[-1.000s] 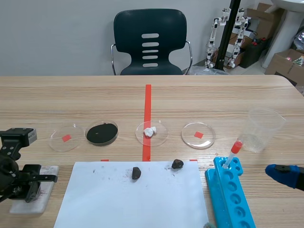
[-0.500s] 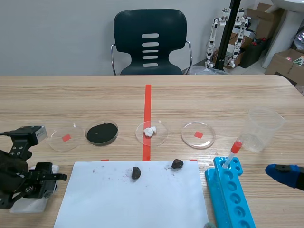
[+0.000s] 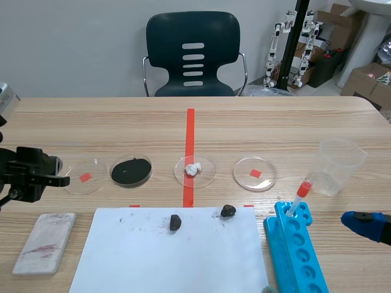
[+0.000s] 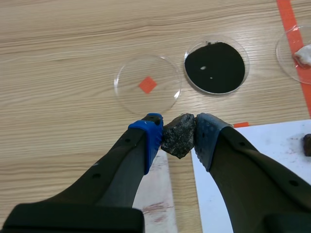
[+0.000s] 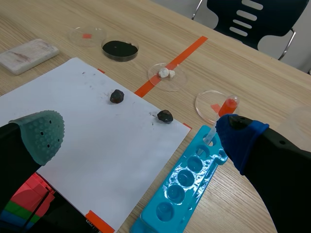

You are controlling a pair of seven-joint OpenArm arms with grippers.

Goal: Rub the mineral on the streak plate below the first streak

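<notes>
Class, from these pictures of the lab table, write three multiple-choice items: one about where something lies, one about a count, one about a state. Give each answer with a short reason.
1. Where does the streak plate lie relative to the white paper?
A. On top of it
B. Beside it, on the robot's left
C. Beside it, on the robot's right

2. How many dark rocks lie on the paper?
A. One
B. Two
C. Four

3. How is the left gripper?
A. Open and empty
B. Shut on nothing
C. Shut on a dark mineral

Answers:
1 B: the plate rests on the bare table, left of the sheet.
2 B: one rock sits near the sheet's far edge and another right by it.
3 C: the mineral is pressed between both pads.
</notes>
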